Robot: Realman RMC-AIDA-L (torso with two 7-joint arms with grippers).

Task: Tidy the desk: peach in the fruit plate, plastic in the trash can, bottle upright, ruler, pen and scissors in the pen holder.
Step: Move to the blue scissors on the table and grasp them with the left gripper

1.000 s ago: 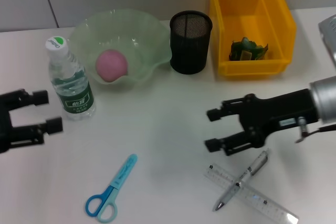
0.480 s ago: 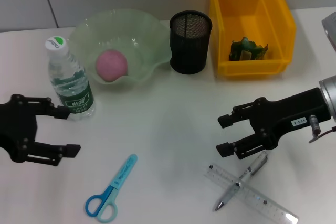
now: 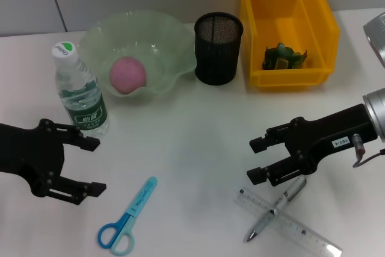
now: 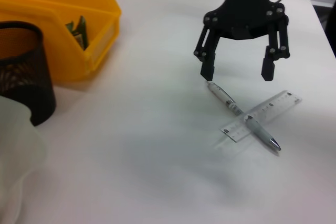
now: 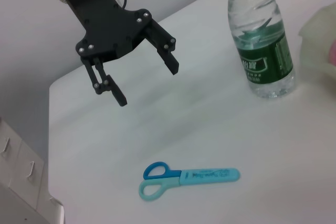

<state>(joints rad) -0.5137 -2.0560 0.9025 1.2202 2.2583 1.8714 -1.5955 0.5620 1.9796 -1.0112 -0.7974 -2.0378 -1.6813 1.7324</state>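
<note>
Peach (image 3: 127, 74), plastic (image 3: 284, 56) and bottle (image 3: 80, 93) look settled. Both hands gape wide, empty: the left hand (image 3: 90, 166) hovers just beside the scissors (image 3: 128, 216), the right hand (image 3: 257, 160) near the pen (image 3: 278, 206) crossing the ruler (image 3: 287, 221). Next, probably, lower and close on 1.

Bright, even overhead light, soft faint shadows under the table's (image 3: 198, 130) things, mild blur in wrist views.

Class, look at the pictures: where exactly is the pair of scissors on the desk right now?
In the head view, the scissors lie flat on the desk's near left part, just right of the open left gripper and nearer the camera than the upright bottle.
</note>
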